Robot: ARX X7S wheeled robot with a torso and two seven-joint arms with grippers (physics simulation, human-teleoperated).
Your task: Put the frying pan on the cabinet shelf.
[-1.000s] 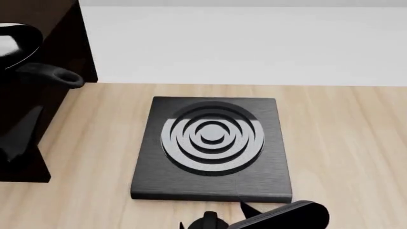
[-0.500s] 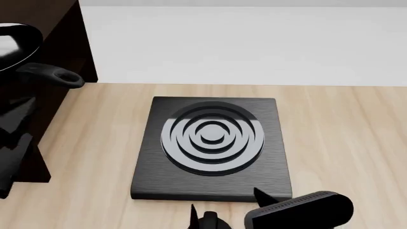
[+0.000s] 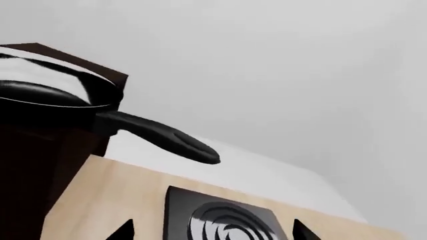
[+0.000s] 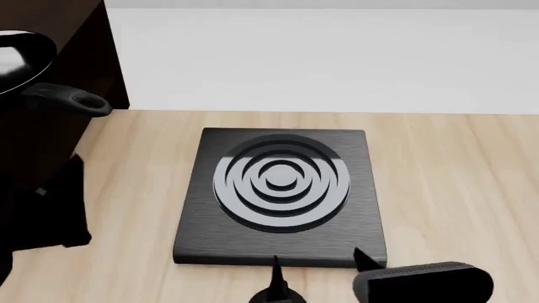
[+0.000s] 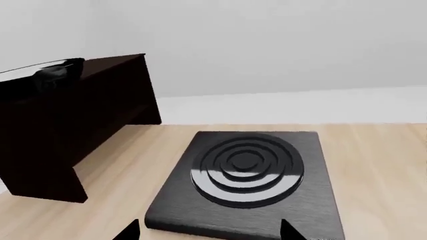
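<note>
Both end effectors show only as dark fingertip points at the lower edge of their wrist views. For the left end effector [image 3: 208, 235], 2 tips stand far apart with nothing between them, so it is spread wide and holds nothing. The right end effector [image 4: 320, 278] is likewise wide and empty; in the head view its 2 pointed tips rise just in front of the near edge of the black square plate with grey concentric rings [image 4: 282, 196], and its rounded black housing sits at the bottom right corner of that view.

That plate lies flat on the light wooden desk [image 4: 455, 189], between the 2 arms' views and well apart from the cabinet.

At the left of the head view stands the tall, nearly black wooden cabinet [image 4: 80, 38]. The round black frying pan with a thin light rim [image 3: 47, 97] rests on the cabinet shelf [image 5: 107, 67], upright, with no end effector touching it. Its long black handle [image 3: 157, 135] sticks out past the cabinet's edge over the desk, and the loop hole at its end shows in the head view.
</note>
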